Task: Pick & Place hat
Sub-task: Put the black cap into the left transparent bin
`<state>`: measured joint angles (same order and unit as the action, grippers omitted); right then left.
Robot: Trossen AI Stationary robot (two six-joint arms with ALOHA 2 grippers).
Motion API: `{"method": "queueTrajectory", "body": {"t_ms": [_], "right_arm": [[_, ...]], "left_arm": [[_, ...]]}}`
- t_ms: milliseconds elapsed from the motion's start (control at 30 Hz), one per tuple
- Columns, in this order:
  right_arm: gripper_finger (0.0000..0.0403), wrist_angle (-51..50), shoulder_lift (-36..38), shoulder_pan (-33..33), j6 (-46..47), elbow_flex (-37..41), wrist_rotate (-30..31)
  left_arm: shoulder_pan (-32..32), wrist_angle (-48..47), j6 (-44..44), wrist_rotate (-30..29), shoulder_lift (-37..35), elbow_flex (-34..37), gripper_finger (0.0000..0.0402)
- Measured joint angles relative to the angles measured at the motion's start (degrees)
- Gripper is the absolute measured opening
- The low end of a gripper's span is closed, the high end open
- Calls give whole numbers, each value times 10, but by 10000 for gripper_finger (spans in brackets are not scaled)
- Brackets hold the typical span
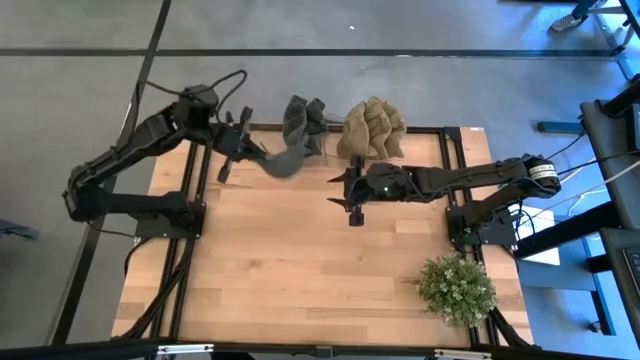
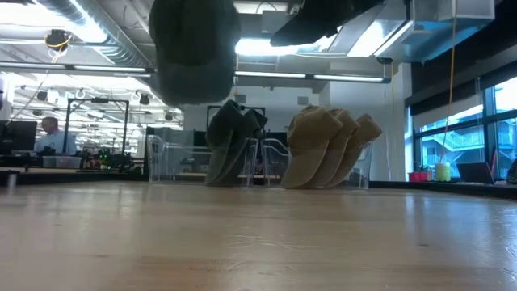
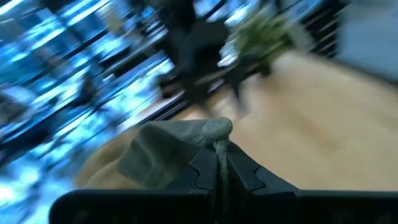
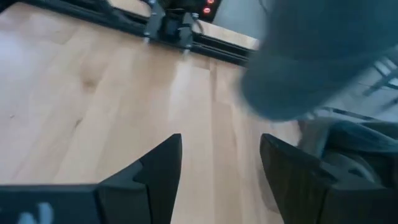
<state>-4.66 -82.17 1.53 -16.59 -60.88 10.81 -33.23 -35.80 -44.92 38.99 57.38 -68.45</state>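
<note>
Hat [image 1: 281, 163] in grey-green hangs above the far left part of the wooden table [image 1: 290, 270], and we see the left gripper [image 1: 243, 146] clenched on its fabric; in the left wrist view both dark fingers [image 3: 202, 169] pinch a fold of the cap [image 3: 168, 149]. From table height we see it dangling high over the boards [image 2: 194, 56]. At the far edge we count two stacks: a dark stack [image 1: 305, 125] whose number we cannot tell, and a tan stack [image 1: 372, 128] where we count three caps [image 2: 331, 145]. We see the right gripper [image 1: 343, 190] hovering over the table's middle, fingers [image 4: 163, 168] spread apart and holding nothing. One potted plant [image 1: 456, 289] sits at the near right corner. One person [image 2: 50, 133] sits in the room behind.
</note>
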Motion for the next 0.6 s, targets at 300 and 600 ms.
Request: {"method": "queueTrajectory", "body": {"t_ms": [300,600], "right_arm": [[217,27,0,-44,91,0,-34],[217,41,-3,-47,117,0,-35]], "left_arm": [[-7,-82,2,141,36,0,5],[23,-95,1,145,75,0,5]]}}
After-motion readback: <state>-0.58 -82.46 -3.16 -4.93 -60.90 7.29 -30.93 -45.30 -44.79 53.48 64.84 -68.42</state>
